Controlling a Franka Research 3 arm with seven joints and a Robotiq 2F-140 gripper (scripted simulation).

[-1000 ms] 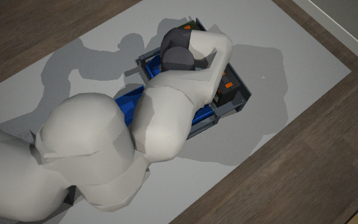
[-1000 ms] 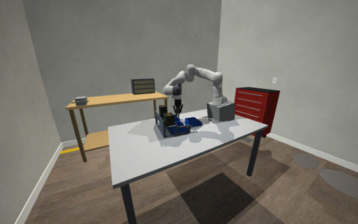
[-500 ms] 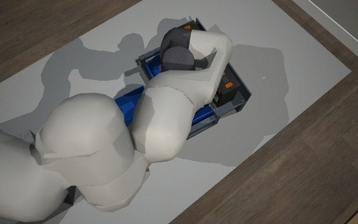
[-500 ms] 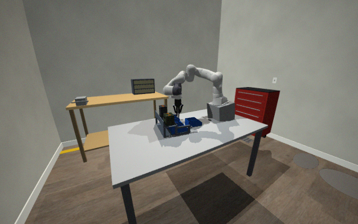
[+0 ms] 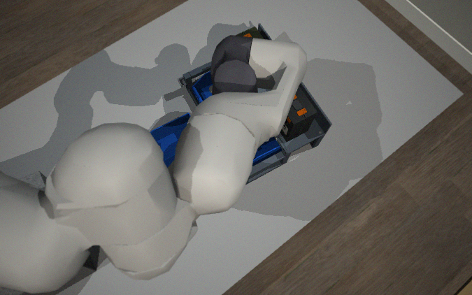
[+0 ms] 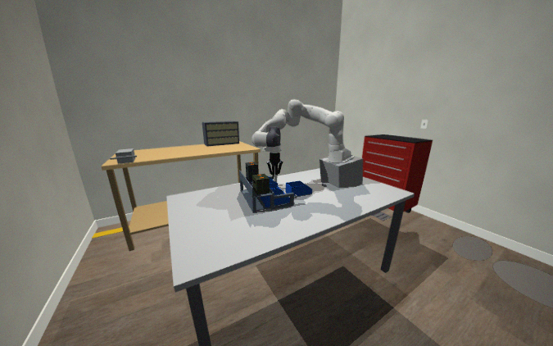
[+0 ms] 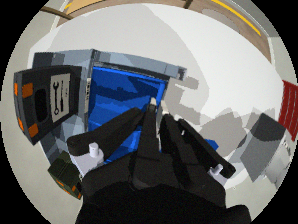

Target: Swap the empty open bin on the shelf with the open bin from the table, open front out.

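The black two-fingered claw (image 7: pixel 154 117) is clamped on the thin side wall of the empty blue plastic bin (image 7: pixel 123 106), seated in the grey metal shelf (image 6: pixel 254 202) on the white tabletop (image 6: pixel 209 240). The bin is judged light and stiff, best gripped at its rim.

My grey table (image 6: pixel 209 240) carries the shelf (image 6: pixel 253 205); a blue bin (image 6: pixel 298 188) stands beside it, my pedestal (image 6: pixel 346 175) beyond.
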